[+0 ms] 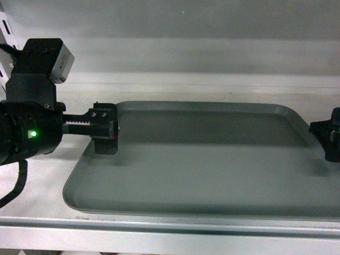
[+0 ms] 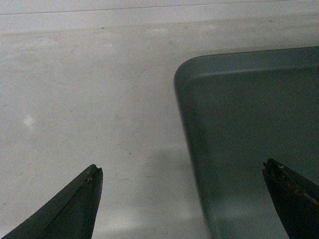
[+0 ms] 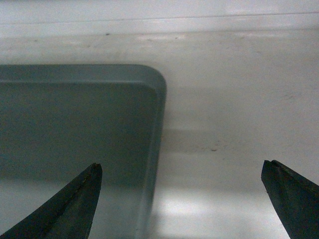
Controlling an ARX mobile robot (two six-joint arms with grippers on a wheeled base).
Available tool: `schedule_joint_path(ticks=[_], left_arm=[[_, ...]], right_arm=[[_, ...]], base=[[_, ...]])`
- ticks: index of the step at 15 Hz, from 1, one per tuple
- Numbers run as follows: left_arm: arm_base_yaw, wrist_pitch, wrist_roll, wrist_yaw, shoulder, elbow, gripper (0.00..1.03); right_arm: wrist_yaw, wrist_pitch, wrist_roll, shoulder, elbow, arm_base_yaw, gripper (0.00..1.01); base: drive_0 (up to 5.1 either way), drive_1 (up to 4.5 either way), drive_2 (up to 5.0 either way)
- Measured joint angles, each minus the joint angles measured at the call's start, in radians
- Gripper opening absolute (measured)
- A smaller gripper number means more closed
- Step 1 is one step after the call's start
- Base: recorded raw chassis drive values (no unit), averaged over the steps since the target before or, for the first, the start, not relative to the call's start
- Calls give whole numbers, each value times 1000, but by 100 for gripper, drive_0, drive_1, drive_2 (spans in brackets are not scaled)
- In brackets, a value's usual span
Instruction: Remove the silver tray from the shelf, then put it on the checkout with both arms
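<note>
**Both arms reach in from the sides, jaws spread**

The left arm (image 1: 29,133) comes in from the left edge of the head view, level and pointing right, a green light lit on its dark wrist housing and a grey-faced block mounted on top. Its left gripper (image 1: 105,130) sits at the tip, fingers (image 2: 75,209) wide apart in the wrist view, one at each lower corner of the frame. The right gripper (image 1: 330,135) barely enters at the right edge of the head view; only its black tip shows. Its fingers (image 3: 72,209) are likewise spread wide, gripping nothing.
</note>
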Motion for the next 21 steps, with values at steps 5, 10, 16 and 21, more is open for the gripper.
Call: schedule_joint_path(ticks=[5, 10, 16, 21], left_arm=[[-25, -30, -5, -33, 48, 19, 98], [-49, -16, -32, -63, 68, 18, 98], [-63, 3, -47, -67, 66, 1, 25], [-71, -5, -110, -74, 40, -18, 3]], right_arm=[[24, -45, 0, 40, 34, 24, 98], [56, -48, 0, 95, 48, 45, 79], [69, -33, 32, 76, 26, 70, 4], [75, -51, 81, 43, 12, 81, 3]], base=[[0, 0, 0], [0, 0, 0], [0, 0, 0], [0, 0, 0]])
